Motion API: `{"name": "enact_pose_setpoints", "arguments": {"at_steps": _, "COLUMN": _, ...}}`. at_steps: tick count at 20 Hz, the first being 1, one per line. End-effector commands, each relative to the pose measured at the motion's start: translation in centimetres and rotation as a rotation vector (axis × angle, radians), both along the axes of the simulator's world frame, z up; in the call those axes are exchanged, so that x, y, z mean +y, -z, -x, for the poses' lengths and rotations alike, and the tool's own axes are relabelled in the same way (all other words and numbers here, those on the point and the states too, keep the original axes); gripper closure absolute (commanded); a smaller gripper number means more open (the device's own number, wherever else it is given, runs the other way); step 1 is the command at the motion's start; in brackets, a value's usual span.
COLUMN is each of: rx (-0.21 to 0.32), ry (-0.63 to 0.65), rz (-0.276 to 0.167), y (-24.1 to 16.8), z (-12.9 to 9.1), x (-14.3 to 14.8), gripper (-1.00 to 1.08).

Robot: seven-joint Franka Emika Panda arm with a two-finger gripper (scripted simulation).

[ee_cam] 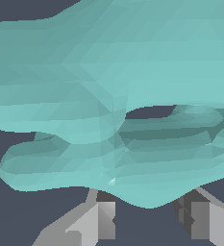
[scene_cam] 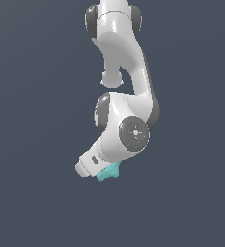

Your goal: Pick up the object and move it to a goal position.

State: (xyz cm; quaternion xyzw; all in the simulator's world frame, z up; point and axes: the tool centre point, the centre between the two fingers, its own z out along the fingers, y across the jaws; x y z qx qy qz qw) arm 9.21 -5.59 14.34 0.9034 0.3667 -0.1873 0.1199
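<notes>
A flat, dark slate-blue background fills both views, with no edge or seam in it. In the wrist view the two grey fingers [ee_cam: 104, 221] stand spread, one on each side, and the teal piece [ee_cam: 113, 96] sits close in front of them, its lower edge dipping into the gap between them; whether the pads press on it cannot be told. The piece is pale turquoise and faceted, with thick rounded lobes stacked one over another and dark shadowed grooves between them; it nearly fills that view. In the exterior view the same teal piece [scene_cam: 108, 172] shows only as a small knobby bit poking out from under the white hand [scene_cam: 91, 163] of the arm [scene_cam: 126, 62], just beside the hand's lower edge, towards the exterior view's right. The fingers themselves are hidden there. The arm reaches down from the top of the picture, with dark grey joint caps
</notes>
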Motion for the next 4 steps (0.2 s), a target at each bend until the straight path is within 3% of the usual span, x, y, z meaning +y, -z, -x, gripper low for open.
{"name": "enact_pose_setpoints", "arguments": {"at_steps": 1, "rx": 0.000, "ry": 0.000, "rz": 0.000, "y": -0.20, "z": -0.20, "x": -0.11, "gripper": 1.08}}
{"name": "enact_pose_setpoints", "arguments": {"at_steps": 4, "rx": 0.000, "ry": 0.000, "rz": 0.000, "y": -0.22, "z": -0.26, "x": -0.13, "gripper": 1.08}}
